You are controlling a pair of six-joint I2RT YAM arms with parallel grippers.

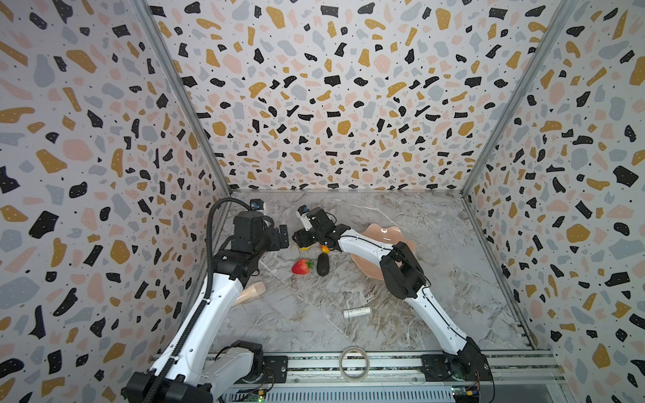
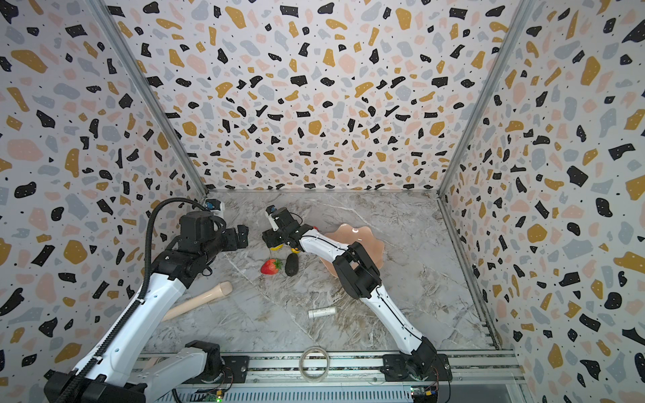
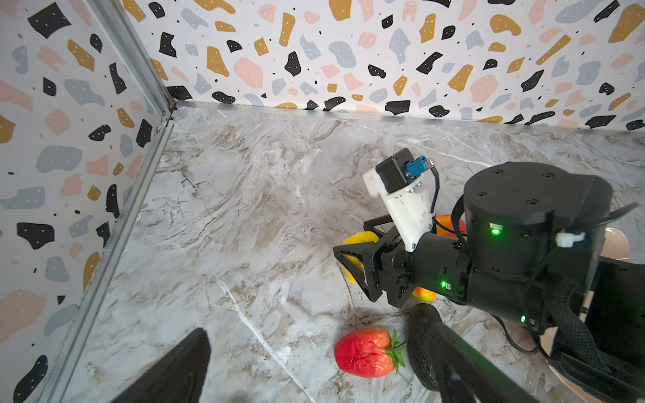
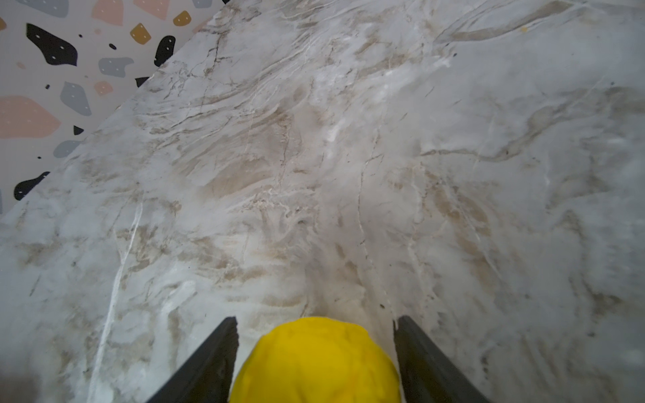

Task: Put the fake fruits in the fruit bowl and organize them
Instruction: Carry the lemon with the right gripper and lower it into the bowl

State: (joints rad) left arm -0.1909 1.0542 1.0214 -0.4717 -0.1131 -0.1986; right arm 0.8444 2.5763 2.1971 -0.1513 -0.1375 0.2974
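My right gripper (image 4: pixel 316 319) is shut on the bumpy yellow fruit (image 4: pixel 314 363), low over the marble table in both top views (image 1: pixel 302 245) (image 2: pixel 274 244). Just right of it lies a red-and-yellow mango (image 1: pixel 325 248). Another mango (image 3: pixel 448 223) peeks out behind that gripper. The red strawberry (image 1: pixel 302 267) and the dark avocado (image 1: pixel 323 264) lie side by side in front. The peach-pink fruit bowl (image 1: pixel 384 232) stands to the right, partly hidden by the right arm. My left gripper (image 3: pixel 312 321) hangs open and empty left of the fruits (image 1: pixel 282 237), with the strawberry (image 3: pixel 364 352) by its fingers.
A long beige rod-like object (image 1: pixel 253 291) lies beside the left arm. Nearer the front lies a small white tube (image 1: pixel 356 312). A roll of clear tape (image 1: pixel 354 364) rests on the front rail. Patterned walls close in three sides.
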